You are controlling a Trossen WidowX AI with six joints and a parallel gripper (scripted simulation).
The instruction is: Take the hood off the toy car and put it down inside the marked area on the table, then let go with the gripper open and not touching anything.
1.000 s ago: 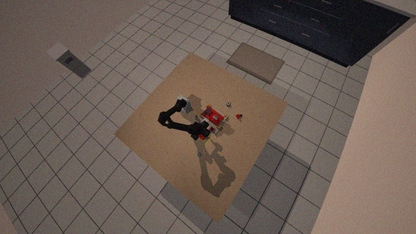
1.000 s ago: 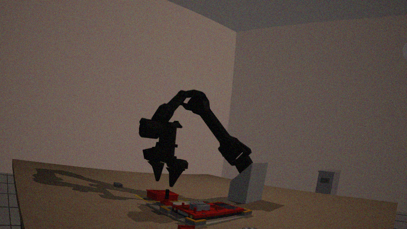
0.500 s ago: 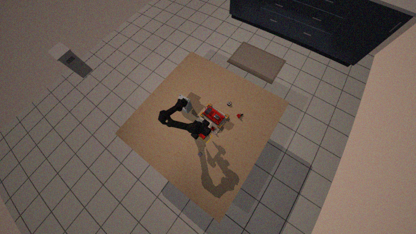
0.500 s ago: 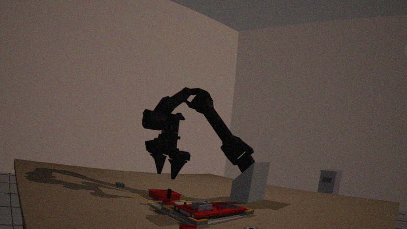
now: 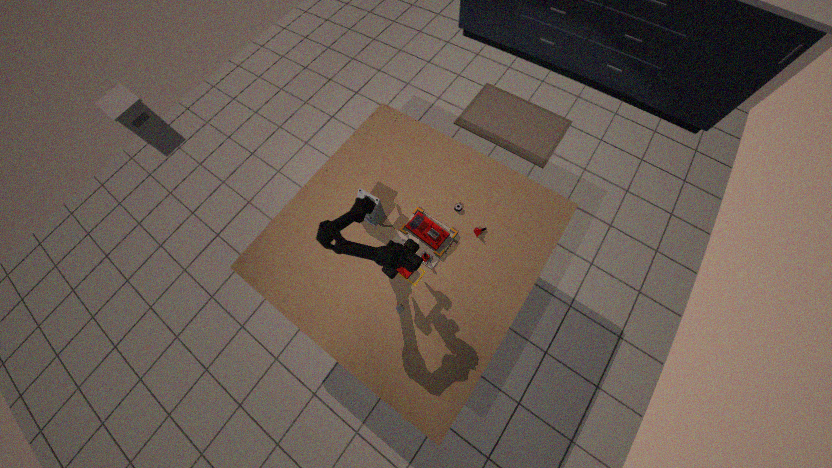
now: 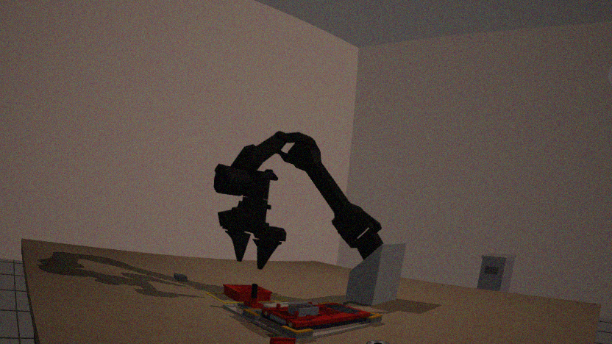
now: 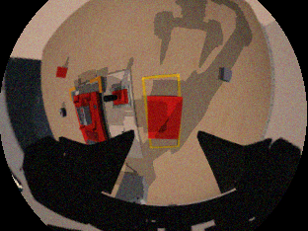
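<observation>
The hood, a red box-like part (image 5: 405, 272) (image 6: 241, 292) (image 7: 164, 117), lies on the table inside the yellow outline of the marked area (image 7: 161, 76). In the wrist view its upper right edge covers part of the right yellow line; whether it overhangs is hard to tell. The toy car (image 5: 427, 229) (image 6: 333, 316) (image 7: 90, 115), red with grey parts, sits beside the area without its hood. My gripper (image 6: 249, 264) (image 7: 166, 134) is open and empty. It points down well above the hood and touches nothing.
A red part with a black upright pin (image 6: 254, 291) (image 7: 119, 97) stands between car and hood. A small red piece (image 5: 478, 231) (image 7: 61, 72) and a small round part (image 5: 458, 207) (image 7: 63, 112) lie beyond the car. A grey block (image 6: 180, 277) (image 7: 225, 74) lies on the hood's other side.
</observation>
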